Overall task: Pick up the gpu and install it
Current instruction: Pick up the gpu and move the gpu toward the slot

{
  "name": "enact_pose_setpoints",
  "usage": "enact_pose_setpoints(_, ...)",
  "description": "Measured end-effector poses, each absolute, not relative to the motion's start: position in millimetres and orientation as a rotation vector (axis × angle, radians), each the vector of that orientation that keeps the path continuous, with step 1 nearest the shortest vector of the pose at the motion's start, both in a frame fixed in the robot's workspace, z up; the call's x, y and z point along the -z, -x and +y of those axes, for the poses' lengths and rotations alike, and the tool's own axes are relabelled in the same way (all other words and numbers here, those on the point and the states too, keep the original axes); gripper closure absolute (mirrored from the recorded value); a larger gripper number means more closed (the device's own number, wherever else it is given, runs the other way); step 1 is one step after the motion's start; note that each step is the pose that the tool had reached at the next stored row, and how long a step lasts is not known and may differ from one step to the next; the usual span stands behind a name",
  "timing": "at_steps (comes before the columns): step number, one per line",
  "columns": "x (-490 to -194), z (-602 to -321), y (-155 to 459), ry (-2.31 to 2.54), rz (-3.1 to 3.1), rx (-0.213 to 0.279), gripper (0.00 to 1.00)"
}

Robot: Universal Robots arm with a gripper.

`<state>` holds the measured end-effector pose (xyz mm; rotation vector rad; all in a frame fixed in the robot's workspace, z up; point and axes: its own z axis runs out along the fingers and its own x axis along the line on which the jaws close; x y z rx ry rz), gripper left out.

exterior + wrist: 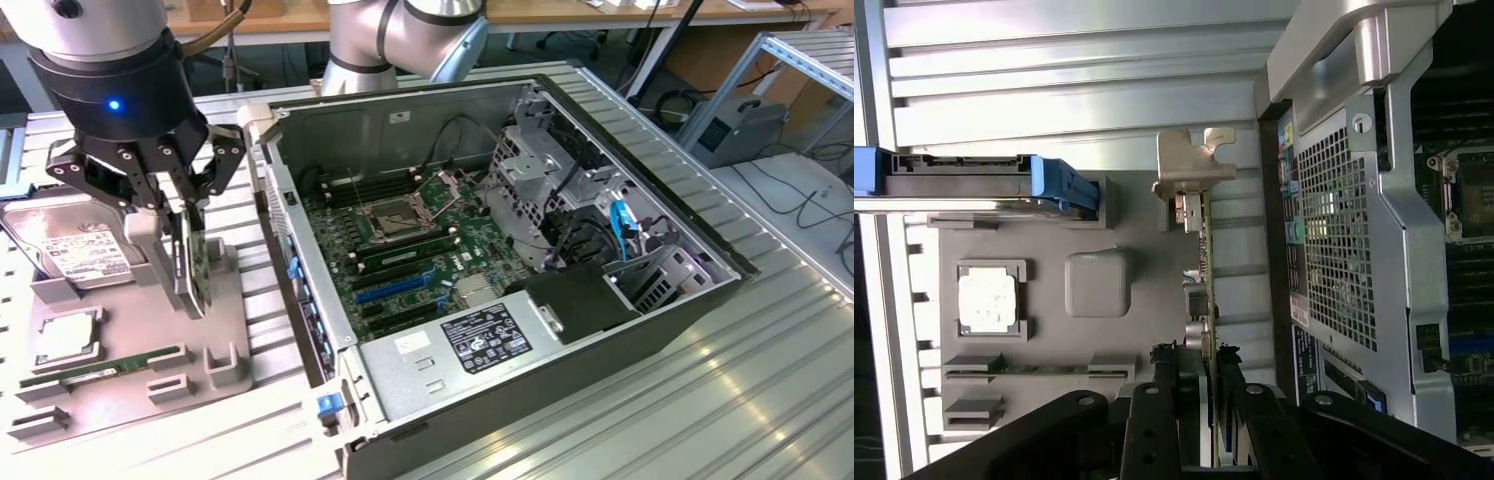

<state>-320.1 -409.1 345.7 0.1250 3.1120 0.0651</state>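
Over gray tray (134, 320), beside case (561, 380) | arm (114, 60) vertical | pincer (1196, 355) down, pinching upright gpu (1205, 270)

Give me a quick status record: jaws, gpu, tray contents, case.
gripper: over the grey tray, at the exterior view's left
jaws: closed on the gpu, one on each side
gpu: on edge, silver bracket at the end far from the jaws; lifted or seated, cannot tell
tray holds: hard drive, processor, memory stick
case: open, beside the tray; gpu not installed

No legible text, even on the power supply's label (485, 340).
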Motion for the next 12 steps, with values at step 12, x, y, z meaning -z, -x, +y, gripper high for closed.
enact_pose_setpoints(12,-354.2,-409.2,320.1,-0.125,3.112,-0.065,0.73)
